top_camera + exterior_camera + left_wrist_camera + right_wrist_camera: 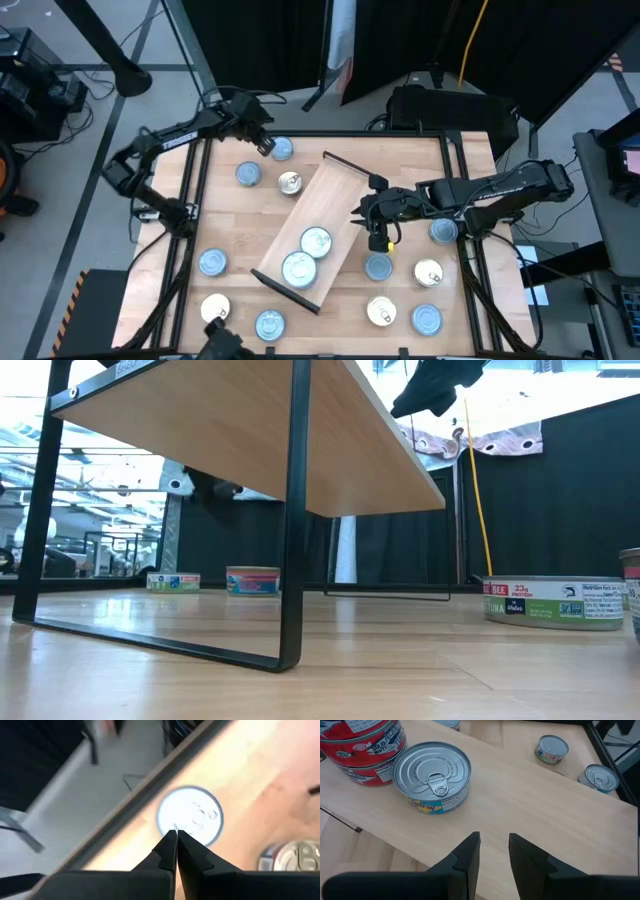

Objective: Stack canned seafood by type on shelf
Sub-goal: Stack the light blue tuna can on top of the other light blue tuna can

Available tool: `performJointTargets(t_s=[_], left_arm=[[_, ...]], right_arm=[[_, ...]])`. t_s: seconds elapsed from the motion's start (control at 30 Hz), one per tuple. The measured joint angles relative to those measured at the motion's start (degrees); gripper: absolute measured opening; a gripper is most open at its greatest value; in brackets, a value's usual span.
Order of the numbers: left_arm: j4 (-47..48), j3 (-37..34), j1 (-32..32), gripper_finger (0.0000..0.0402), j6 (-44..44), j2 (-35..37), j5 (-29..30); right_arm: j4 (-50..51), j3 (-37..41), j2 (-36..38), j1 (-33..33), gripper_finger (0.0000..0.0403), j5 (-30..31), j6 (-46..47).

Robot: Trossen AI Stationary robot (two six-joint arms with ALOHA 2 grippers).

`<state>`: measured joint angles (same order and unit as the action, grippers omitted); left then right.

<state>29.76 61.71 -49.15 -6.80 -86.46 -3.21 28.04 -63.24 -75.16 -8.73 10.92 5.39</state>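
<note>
Tins [316, 241] sit on the shelf [335, 195] atop a butcher-block table [228, 222].

A long pale wooden shelf [318, 225] with a dark rail at each short end lies diagonally across the desk, carrying a stack of red tins and a blue-and-yellow tin [308, 255] near one end. Other flat round tins [427, 273], blue-labelled or silver pull-tab, lie scattered around it.
</note>
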Motion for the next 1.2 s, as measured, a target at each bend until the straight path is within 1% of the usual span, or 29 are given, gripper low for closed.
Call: performJointTargets(t_s=[0.07, 0.17, 0.37, 0.57, 0.73, 0.93, 1.2], left_arm=[[-0.5, 0.0, -0.1, 0.0015, 0.0, -2.3, -2.2], [-0.8, 0.0, -0.1, 0.0015, 0.0, -5.4, -3.9], [-0.1, 0.0, -0.1, 0.0015, 0.0, -9.6, -4.2], [0.0, 0.0, -0.4, 0.0004, -0.6, -10.5, -4.2], [1.4, 0.0, -1.2, 0.0004, -1.1, -10.5, -4.1], [-0.4, 0.0, -1.5, 0.0004, -1.1, -10.8, -4.1], [-0.6, 0.0, -1.5, 0.0004, -0.5, -13.7, -3.6]], right_arm=[[0.5, 0.0, 0.0, 0.0, 0.0095, 0.0, 0.7], [0.8, 0.0, 0.0, 0.0, 0.0095, 0.0, 0.9], [0.7, 0.0, 0.0, 0.1, 0.0095, 0.0, 0.9], [0.6, 0.0, 0.0, 0.1, 0.0095, 0.0, 0.9], [0.9, 0.0, 0.0, 0.1, 0.0095, 0.0, 0.9], [1.3, 0.0, 0.0, 0.1, 0.0095, -0.3, 0.9], [1.5, 0.0, 0.0, 0.1, 0.0095, -0.4, 0.9]])
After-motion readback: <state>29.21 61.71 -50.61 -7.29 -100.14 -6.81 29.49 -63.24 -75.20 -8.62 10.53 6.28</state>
